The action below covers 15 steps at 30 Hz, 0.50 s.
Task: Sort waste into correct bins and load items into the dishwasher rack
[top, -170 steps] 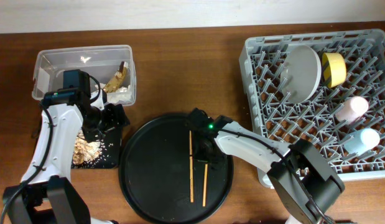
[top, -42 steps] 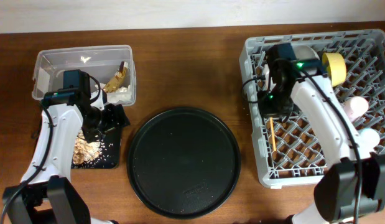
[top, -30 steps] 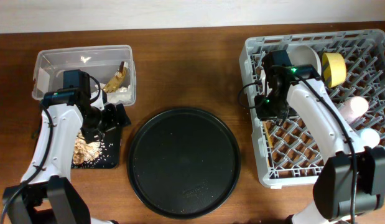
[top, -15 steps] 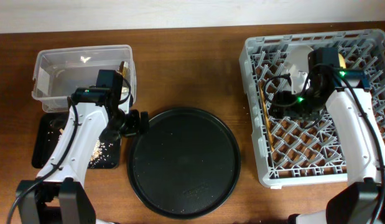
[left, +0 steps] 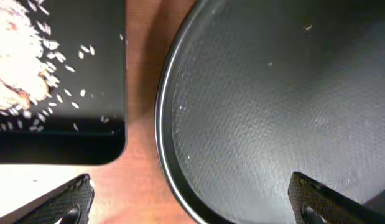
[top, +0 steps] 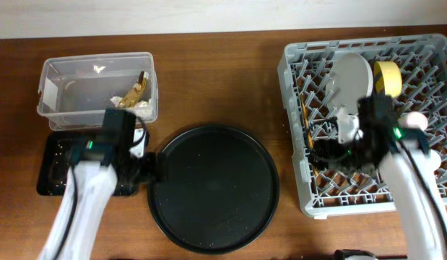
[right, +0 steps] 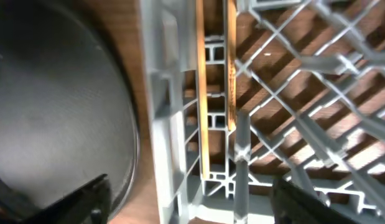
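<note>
The grey dishwasher rack holds the pale plate, the yellow bowl, a pink cup and two chopsticks lying along its left side. In the right wrist view the chopsticks rest inside the rack, and my right gripper hangs open above the rack's left wall, holding nothing. My left gripper is open and empty over the gap between the shallow black tray and the round tray's rim. Food scraps lie in the shallow tray.
The clear tub at the back left holds a gold-brown wrapper and white tissue. The large round black tray sits in the middle, with only crumbs on it. My left arm covers part of the shallow black tray.
The right gripper has let go of the chopsticks, which now lie in the rack's left side, opened and moved up. The left arm moved towards the front.
</note>
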Available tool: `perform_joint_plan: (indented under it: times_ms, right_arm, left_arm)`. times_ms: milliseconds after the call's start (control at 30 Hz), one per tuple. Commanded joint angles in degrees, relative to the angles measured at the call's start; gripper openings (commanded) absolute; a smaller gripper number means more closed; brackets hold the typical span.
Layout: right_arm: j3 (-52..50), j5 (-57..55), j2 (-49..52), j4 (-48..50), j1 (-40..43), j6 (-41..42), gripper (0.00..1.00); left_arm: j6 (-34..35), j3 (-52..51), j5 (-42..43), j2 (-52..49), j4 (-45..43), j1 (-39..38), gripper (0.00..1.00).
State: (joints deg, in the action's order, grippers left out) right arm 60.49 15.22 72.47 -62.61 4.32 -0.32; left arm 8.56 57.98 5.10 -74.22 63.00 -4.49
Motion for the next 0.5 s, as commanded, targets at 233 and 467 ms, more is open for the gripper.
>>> perform_joint_plan:
  times_ms: [233, 467]
  right_arm:
    - [-12.5, -1.97, -32.79, 6.05, 0.22, 1.22, 0.98]
    - [-12.5, -1.99, -33.73, 6.05, 0.22, 1.22, 0.98]
  left_arm:
    - [-0.72, -13.49, -0.44, 33.53, -13.09, -0.02, 0.99]
    - [-0.72, -13.49, -0.44, 35.67, -13.03, -0.02, 0.99]
